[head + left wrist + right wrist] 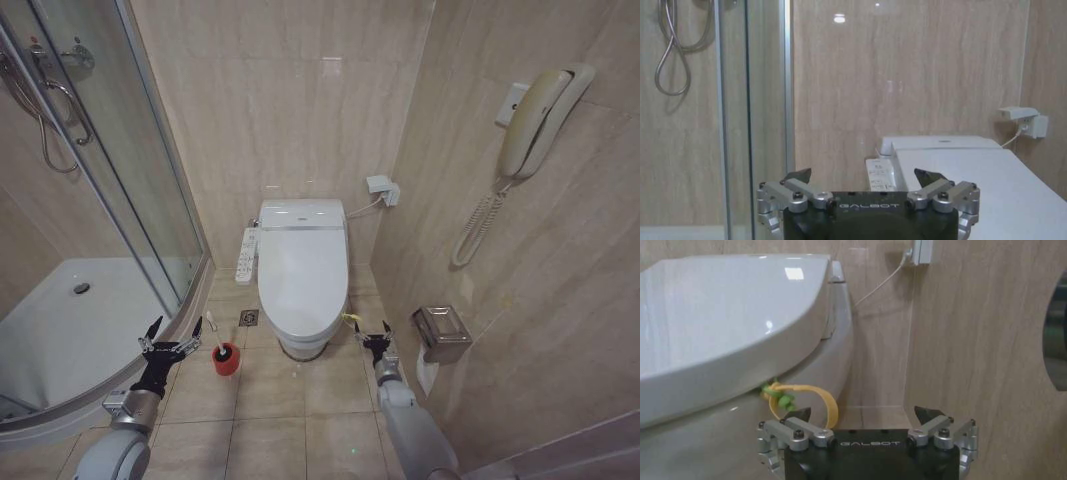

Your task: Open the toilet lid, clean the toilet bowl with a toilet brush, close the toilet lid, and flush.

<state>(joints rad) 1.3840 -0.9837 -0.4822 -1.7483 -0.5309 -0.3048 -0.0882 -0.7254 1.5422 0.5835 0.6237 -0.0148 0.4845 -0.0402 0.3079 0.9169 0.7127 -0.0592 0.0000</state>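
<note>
The glossy white oval plastic toilet lid (302,270) lies shut on the white ceramic toilet bowl (303,345) at frame centre. The left hand (172,338), spread wide and empty, hovers lower left beside the red-cupped toilet brush (225,354). The right hand (374,333), open and empty, sits by the lid's green-yellow strap (800,399).

Closed toilet lid (302,268) hides bowl interior; toilet brush (216,338) bristles hidden inside red holder (227,359).
</note>
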